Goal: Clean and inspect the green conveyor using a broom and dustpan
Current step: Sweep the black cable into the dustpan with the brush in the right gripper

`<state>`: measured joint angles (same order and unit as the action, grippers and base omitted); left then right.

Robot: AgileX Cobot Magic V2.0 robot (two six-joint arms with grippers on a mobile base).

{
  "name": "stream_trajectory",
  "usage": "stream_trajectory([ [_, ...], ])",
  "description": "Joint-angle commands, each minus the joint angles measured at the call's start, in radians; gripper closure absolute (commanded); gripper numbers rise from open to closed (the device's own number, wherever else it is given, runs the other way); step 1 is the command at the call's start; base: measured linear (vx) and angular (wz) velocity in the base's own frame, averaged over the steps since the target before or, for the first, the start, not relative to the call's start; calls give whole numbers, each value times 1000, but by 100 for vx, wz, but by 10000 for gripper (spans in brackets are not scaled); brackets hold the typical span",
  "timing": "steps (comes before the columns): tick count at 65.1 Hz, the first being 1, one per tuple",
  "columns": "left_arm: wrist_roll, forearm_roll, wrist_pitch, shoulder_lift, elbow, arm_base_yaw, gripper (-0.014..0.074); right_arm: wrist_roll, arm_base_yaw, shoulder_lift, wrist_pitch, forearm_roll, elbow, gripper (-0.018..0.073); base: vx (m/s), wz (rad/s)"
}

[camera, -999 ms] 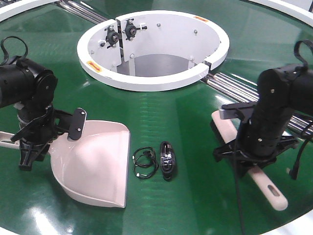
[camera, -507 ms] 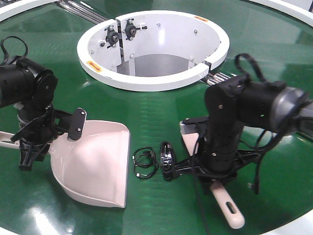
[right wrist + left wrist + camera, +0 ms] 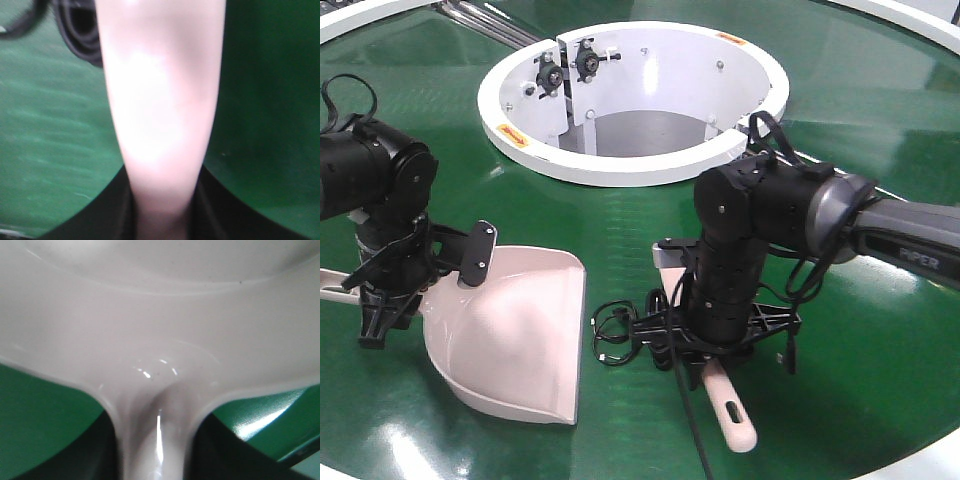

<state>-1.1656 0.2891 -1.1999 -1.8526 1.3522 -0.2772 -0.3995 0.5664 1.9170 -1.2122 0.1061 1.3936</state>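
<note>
Toward 9 o'clock on green surface [image 3: 880, 330]: left arm [image 3: 375, 185], jaws pinching handle of pink dustpan [image 3: 520, 330]; pan flat, mouth facing 3 o'clock. Near centre: right arm [image 3: 760, 215], jaws clamped round pink broom [image 3: 732, 415] handle, handle end pointing 5 o'clock. Thin black cable [image 3: 615, 335] between pan lip and broom. Thicker black bundle [image 3: 656, 300] partly hidden by right arm.

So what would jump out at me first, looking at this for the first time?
Probably the bulky black right gripper in the middle, clamped on a pale pink broom whose handle points toward you. Left of it lies a pink dustpan, held by the left gripper, with small black cables on the green belt between them. Behind sits a big white ring.
</note>
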Motion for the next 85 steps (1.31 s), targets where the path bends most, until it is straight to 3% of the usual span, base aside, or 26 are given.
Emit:
stream_trajectory([
  [1,1,20,-47,46,28,-7,602,5,21,-17,-50,38,62,564,0,0],
  [14,1,20,-47,46,28,-7,602,31,100,73,-79,56,181,564,0,0],
  [31,1,20,-47,46,28,-7,602,103,179,181,-79,191,403,564,0,0],
  [41,1,20,-47,46,28,-7,602,117,206,196,-78,203,501,564,0,0],
  [55,1,20,-47,46,28,-7,602,117,202,172,-78,163,513,562,0,0],
  [65,1,20,-47,46,28,-7,602,117,189,138,-78,79,505,560,0,0],
  [85,1,20,-47,46,28,-7,602,156,44,0,-78,29,505,555,0,0],
])
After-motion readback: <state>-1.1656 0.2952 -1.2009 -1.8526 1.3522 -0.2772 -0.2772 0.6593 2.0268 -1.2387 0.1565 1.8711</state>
